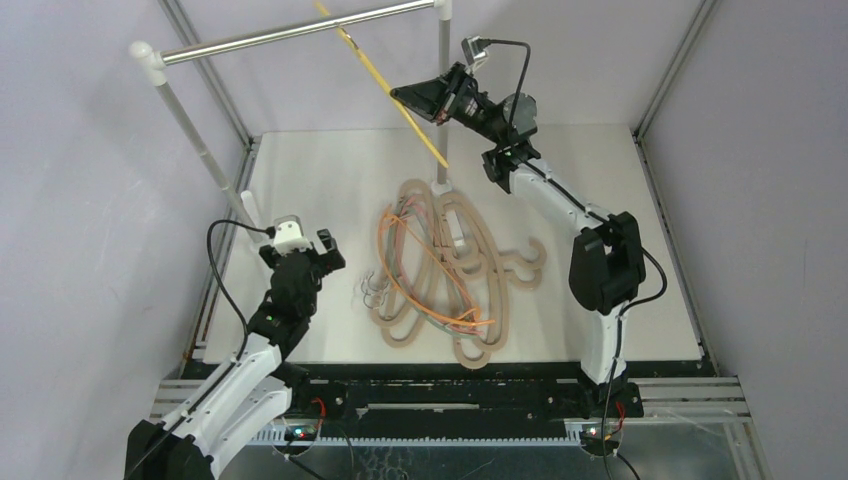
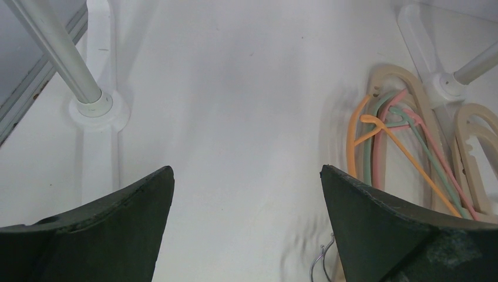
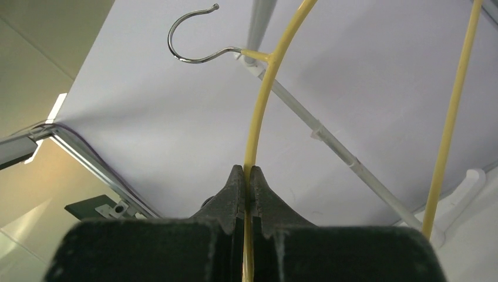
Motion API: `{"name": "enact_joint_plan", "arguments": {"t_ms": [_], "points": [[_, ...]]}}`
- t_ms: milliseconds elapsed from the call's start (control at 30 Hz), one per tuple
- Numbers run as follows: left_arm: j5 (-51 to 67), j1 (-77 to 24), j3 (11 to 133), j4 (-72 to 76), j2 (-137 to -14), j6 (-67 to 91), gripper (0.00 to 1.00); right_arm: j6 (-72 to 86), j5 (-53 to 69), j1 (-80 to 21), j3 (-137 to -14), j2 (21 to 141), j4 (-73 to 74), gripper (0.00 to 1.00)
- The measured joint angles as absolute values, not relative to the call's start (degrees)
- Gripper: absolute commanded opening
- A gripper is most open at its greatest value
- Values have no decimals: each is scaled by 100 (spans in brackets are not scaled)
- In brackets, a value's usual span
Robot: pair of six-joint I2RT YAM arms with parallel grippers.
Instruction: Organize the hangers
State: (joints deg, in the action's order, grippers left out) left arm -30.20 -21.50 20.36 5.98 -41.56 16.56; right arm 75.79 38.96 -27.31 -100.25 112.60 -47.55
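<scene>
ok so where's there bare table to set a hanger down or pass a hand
Bare table: the left patch between the rail post and the hanger pile, ahead of the left gripper; also the far-right corner past the right arm. Crowded: the middle pile, and beneath the yellow hanger.

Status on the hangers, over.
Right gripper shut on yellow hanger, raised by rail, hook unhooked. Left gripper open, empty. Other hangers tangled on table. Nothing blocking.

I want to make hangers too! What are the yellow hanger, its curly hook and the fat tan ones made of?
Yellow hanger: thin, smooth, glossy; probably plastic or coated wire. Its hook: bare shiny silver wire, likely metal. Tan hangers: thick, matte, wood-coloured; wood or plastic, cannot tell.
</scene>
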Motion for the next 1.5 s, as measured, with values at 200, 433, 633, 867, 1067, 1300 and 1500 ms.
{"name": "enact_joint_plan", "arguments": {"t_ms": [200,433,633,867,1067,1300,1500], "points": [[-3050,-2150,2036,613,-4158,1651,99,7640,3809,-2711,-10224,11308,-4871,0],[-3052,-2150,2036,631,-4156,1651,100,7647,3575,-2659,-10648,11708,-4816,0],[-3050,-2150,2036,633,-4150,1651,99,7651,3352,-2626,-10831,11983,-4685,0],[-3048,-2150,2036,633,-4143,1651,100,7666,3127,-2550,-10798,12005,-4757,0],[-3048,-2150,2036,663,-4163,1651,99,7800,2991,-2346,-10407,12005,-5063,0],[-3048,-2150,2036,731,-4228,1651,99,7813,2849,-2198,-9872,11778,-5306,22],[-3050,-2150,2036,760,-4233,1649,100,7666,2864,-2139,-9365,11404,-5275,60]]}}
